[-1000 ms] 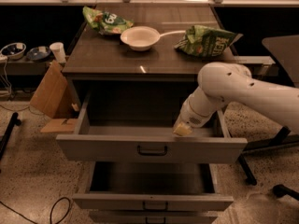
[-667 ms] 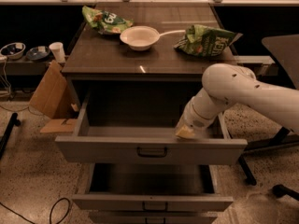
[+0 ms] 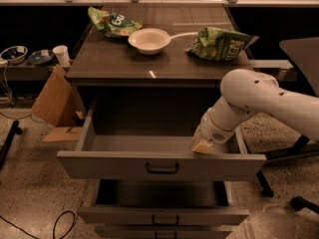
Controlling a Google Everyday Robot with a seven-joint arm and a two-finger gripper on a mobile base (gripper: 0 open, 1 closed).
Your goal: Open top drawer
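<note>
Looking just below mid-view, you have the top drawer (image 3: 99, 164): a wide grey box with a tall, flat, matte front and a dark curved bar handle (image 3: 162, 168) at its centre.

Right, and you can read how it lies. Its long axis runs from 9 to 3 o'clock, and its front faces 6 o'clock, toward the camera. It stands drawn well out of the dark-topped cabinet (image 3: 124, 66).

Inside it you see a smooth grey bottom and plain side walls. The gripper (image 3: 202, 144) is at about 4 o'clock from mid-view. Its tan tip sits just behind the front panel, near the right end.

You cannot tell whether that gripper is spread or pressed together. The glossy white rounded arm (image 3: 264, 96) comes in from 3 o'clock.

At 6 o'clock below, you have a lower drawer (image 3: 124, 215), also grey and part-way out, with a lower front. Its inside is too dark to read.

On the cabinet top a round white bowl (image 3: 149, 40) sits at 12 o'clock. A crinkled green snack bag (image 3: 113, 23) is at 11 o'clock, and another crinkled green bag (image 3: 222, 43) is at 1 o'clock.

A brown cardboard box (image 3: 52, 101) leans at 9 o'clock on the speckled floor (image 3: 30, 183).
</note>
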